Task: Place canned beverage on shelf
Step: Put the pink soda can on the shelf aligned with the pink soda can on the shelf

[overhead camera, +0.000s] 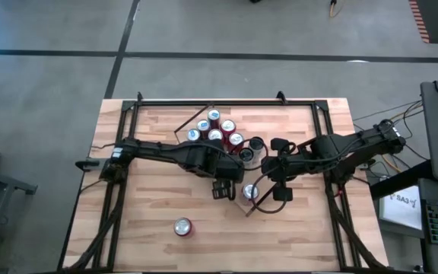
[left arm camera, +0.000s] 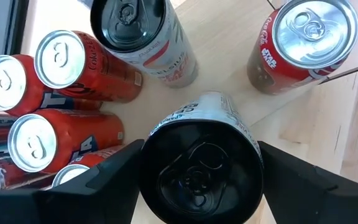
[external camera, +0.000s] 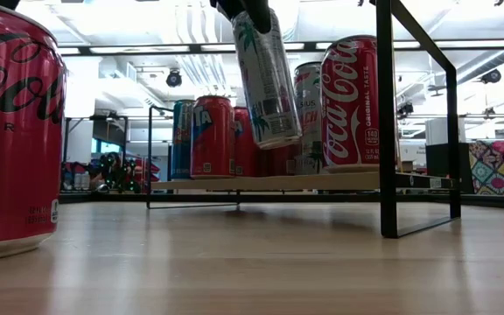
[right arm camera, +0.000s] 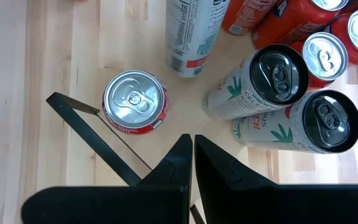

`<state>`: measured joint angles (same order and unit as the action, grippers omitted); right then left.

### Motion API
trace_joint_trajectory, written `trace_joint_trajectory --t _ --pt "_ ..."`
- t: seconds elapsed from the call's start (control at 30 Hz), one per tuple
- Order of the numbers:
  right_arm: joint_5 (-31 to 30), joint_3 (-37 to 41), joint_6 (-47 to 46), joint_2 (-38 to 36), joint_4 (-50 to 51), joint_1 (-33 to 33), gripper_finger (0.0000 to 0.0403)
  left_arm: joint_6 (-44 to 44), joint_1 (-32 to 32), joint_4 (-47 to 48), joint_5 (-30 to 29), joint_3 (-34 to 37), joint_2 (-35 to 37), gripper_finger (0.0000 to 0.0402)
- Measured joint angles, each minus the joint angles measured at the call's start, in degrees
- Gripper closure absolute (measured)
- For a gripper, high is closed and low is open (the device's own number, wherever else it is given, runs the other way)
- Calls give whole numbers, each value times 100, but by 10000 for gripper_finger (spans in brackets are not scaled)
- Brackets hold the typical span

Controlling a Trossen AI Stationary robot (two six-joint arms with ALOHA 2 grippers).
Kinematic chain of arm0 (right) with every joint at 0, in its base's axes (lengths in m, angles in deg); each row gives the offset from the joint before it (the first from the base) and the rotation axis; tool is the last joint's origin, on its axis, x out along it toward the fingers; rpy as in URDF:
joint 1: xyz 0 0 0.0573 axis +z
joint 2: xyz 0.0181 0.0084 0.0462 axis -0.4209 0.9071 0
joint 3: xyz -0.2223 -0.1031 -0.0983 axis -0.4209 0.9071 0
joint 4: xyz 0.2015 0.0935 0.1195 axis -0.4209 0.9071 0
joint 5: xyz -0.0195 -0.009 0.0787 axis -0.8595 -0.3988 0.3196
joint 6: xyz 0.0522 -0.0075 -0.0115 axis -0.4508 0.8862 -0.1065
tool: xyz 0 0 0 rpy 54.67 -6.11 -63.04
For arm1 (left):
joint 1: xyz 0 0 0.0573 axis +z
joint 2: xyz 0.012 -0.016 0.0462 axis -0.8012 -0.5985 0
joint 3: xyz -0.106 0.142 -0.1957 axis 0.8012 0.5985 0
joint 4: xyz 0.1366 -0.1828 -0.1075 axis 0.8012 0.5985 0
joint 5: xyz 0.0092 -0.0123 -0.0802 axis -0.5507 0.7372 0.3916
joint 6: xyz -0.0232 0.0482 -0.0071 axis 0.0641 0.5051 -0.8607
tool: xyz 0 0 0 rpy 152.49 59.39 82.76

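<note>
The left gripper is clamped on a slim white can with a black top, one finger on each side of its upper body. In the low view this can hangs tilted in the air, clear of the shelf, just in front of the cans standing there. From above, the left gripper sits mid-table, just near of the shelf cluster.

On the shelf stand several red cans in a tight group, with two more black-topped white cans beside them and a red Coca-Cola can standing apart at the shelf's right end.

The right gripper has its fingers pressed together, holding nothing, and hovers just right of the left gripper.

Another red can stands alone on the table, near the front edge.
</note>
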<state>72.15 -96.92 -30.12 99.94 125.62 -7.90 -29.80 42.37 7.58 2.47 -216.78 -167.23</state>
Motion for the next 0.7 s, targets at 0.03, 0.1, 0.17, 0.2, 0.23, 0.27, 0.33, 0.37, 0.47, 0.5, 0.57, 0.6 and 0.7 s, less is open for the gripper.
trace_joint_trajectory --t 0.03,0.1,0.17,0.2,0.23,0.27,0.33,0.37,0.47,0.5,0.57,0.6,0.7 --pt "0 0 0 0 0 0 394 -2 2 0 37 0 0 135" --pt "2 0 0 0 4 0 394 -40 4 -13 132 0 0 135" --pt "33 0 0 0 12 0 394 -85 2 -37 130 0 0 135" --pt "84 0 2 0 15 0 394 -96 2 -55 133 0 0 135" --pt "103 0 3 0 15 0 394 -111 2 -59 132 0 0 135" --pt "112 0 4 0 15 0 394 -122 2 -55 131 0 0 135" --pt "119 0 4 0 21 0 394 -140 3 -57 134 0 -14 135" --pt "129 0 4 0 34 0 394 -140 6 -59 131 0 -23 135" --pt "133 0 7 0 59 0 394 -126 10 -70 147 43 -37 135" --pt "133 0 7 0 63 0 394 -98 13 -77 148 64 -37 135" --pt "133 2 4 0 96 0 394 -83 29 -74 146 79 -37 135" --pt "133 2 4 0 101 0 394 -81 38 -72 146 79 -37 135" --pt "133 2 4 0 103 0 394 -63 61 -71 189 104 -37 135"
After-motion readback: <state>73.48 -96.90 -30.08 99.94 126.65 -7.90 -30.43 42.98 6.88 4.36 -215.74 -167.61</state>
